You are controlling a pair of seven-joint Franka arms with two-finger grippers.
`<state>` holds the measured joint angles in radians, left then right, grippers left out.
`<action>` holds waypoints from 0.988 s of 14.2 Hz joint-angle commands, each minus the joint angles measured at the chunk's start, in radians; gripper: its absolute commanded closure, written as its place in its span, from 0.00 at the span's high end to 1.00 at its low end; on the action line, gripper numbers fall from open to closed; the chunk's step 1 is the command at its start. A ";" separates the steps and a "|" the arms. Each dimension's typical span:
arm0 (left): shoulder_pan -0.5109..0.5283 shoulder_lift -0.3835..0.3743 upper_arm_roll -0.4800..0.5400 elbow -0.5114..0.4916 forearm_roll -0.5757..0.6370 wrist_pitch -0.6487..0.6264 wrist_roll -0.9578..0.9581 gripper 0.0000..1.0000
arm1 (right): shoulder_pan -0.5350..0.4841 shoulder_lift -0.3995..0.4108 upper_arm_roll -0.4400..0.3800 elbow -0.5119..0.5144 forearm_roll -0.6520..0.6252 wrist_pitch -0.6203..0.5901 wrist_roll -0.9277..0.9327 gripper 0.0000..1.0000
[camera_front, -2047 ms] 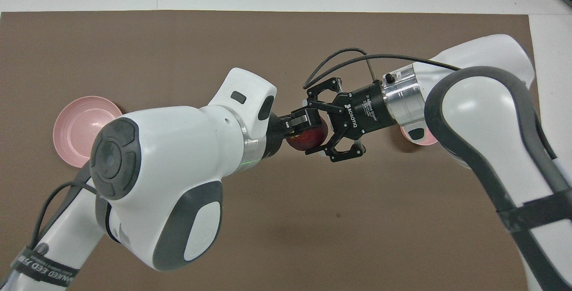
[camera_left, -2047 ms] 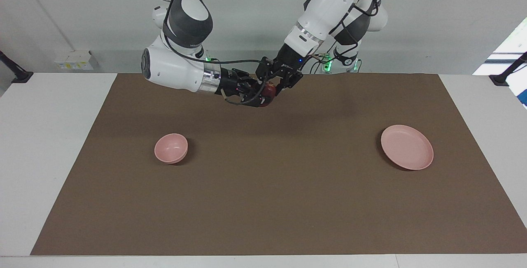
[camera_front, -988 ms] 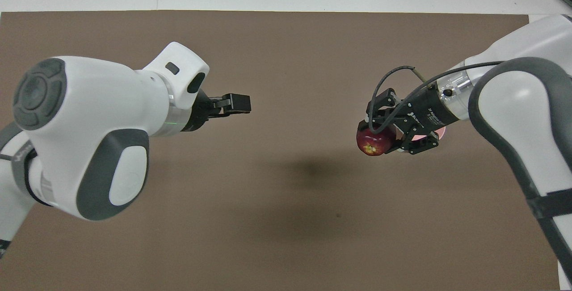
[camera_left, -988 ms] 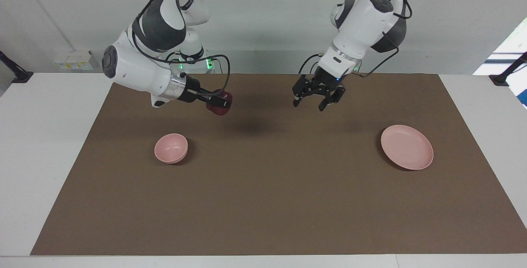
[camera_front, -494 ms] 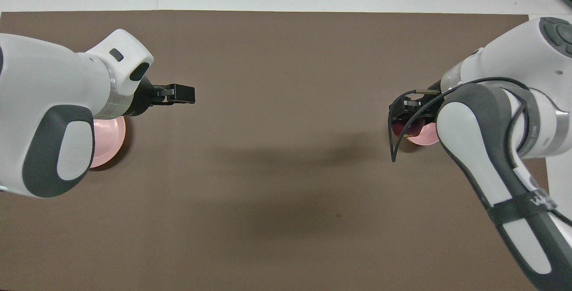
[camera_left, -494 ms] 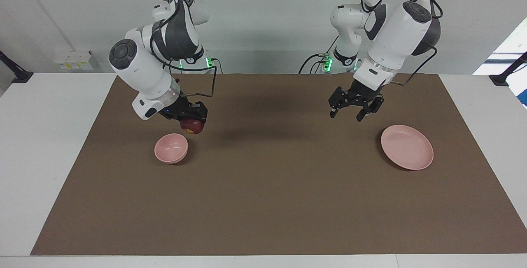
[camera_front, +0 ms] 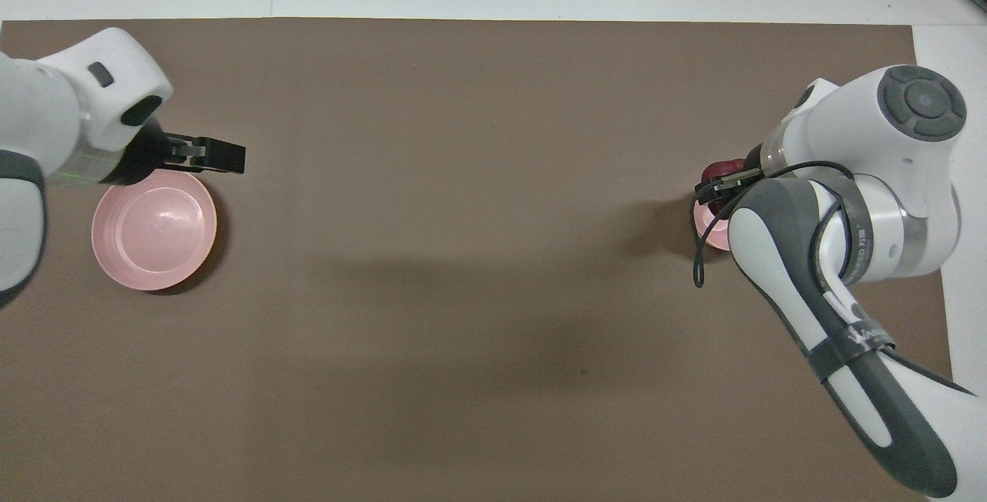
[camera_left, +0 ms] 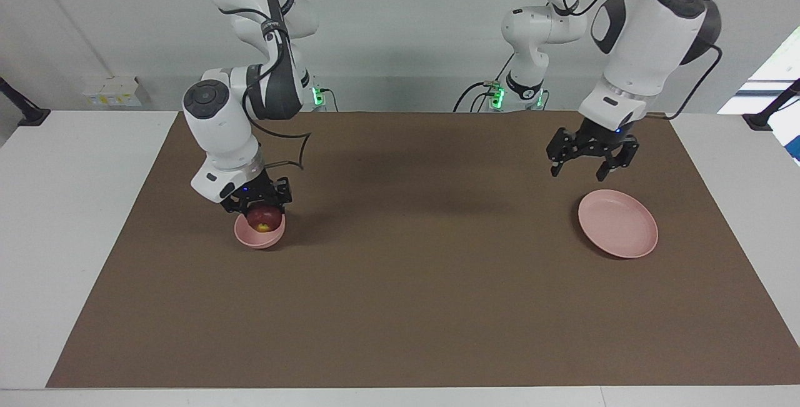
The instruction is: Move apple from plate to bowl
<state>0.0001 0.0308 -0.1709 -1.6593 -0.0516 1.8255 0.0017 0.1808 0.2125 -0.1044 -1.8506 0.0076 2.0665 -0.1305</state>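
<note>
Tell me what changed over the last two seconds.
Two seconds ago both tools met at the apple in mid-air over the mat's middle. Since then the right tool carried the apple toward its own end and lowered it toward the bowl, still shut on it. The left tool let go, swung away open, and now hangs over the mat by the plate. Bowl and plate have not moved.

Both arms have glossy white housings with dark grey joint panels and round grey end caps. Each wrist ends in a silver ring and a black linkage-type gripper: right gripper (camera_left: 262, 206), left gripper (camera_left: 591, 165). A thin black cable loops from each wrist at 3 o'clock of the flange. Green indicator lights glow at both bases. A black band with white lettering wraps the right forearm.
</note>
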 commanded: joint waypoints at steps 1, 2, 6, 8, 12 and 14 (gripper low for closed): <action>-0.012 -0.002 0.092 0.174 0.026 -0.257 0.116 1.00 | -0.024 -0.016 0.008 -0.062 -0.024 0.076 -0.041 0.00; -0.015 -0.002 0.120 0.199 0.023 -0.343 0.144 1.00 | -0.024 -0.016 0.008 -0.073 -0.024 0.083 -0.044 0.00; -0.080 -0.003 0.199 0.305 0.022 -0.500 0.179 1.00 | -0.024 -0.019 0.008 -0.091 -0.066 0.081 -0.064 0.00; -0.101 -0.019 0.202 0.309 0.036 -0.525 0.178 1.00 | -0.029 -0.022 0.008 -0.122 -0.066 0.087 -0.081 0.00; -0.098 -0.034 0.200 0.308 0.036 -0.542 0.167 1.00 | -0.032 -0.027 0.008 -0.147 -0.066 0.087 -0.124 0.00; -0.095 -0.045 0.200 0.305 0.038 -0.538 0.165 1.00 | -0.046 -0.027 0.008 -0.148 -0.066 0.086 -0.133 0.00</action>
<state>-0.0784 0.0026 0.0151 -1.3653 -0.0350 1.3088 0.1748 0.1599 0.2126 -0.1048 -1.9682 -0.0346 2.1257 -0.2296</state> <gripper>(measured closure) 0.000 0.225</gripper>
